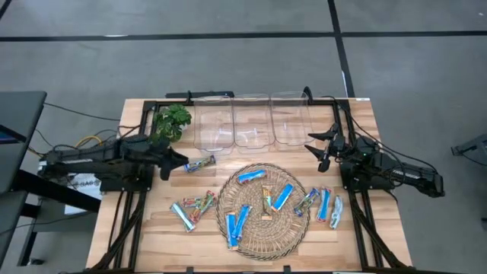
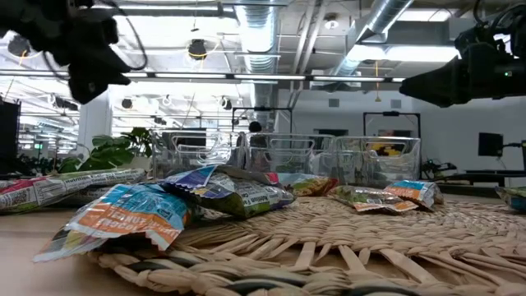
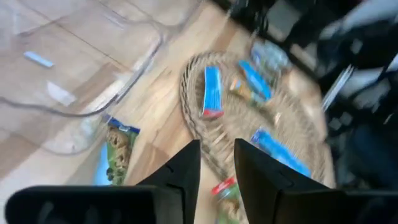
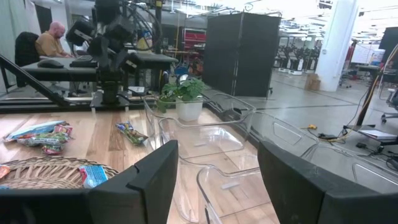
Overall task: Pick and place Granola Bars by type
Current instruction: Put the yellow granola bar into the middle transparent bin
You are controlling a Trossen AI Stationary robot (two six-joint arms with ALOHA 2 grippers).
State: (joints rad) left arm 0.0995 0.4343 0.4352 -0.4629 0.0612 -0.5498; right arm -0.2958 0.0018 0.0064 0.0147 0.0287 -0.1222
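The left tool (image 1: pixel 181 162) is hanging over the counter (image 1: pixel 152 221) with its fingers (image 3: pixel 186 168) only a narrow gap apart and nothing between them. Just ahead of its tips one bar (image 1: pixel 199 164) is lying flat on the wood, near the corner of the leftmost bin (image 1: pixel 213 125). A small plant (image 1: pixel 172 120) is sitting beside that tool, toward the bins.

The right tool (image 1: pixel 323 148) is hovering half open and empty, just beside the rightmost bin (image 1: pixel 292 122) — three clear bins are standing in a row between the two tools.

Most of the bars are lying well to the front of both tools: several on the mat (image 1: pixel 262 209), a small cluster (image 1: pixel 192 208) on the left tool's side of it, and another cluster (image 1: pixel 324 204) on the right tool's side, close in front of that tool.
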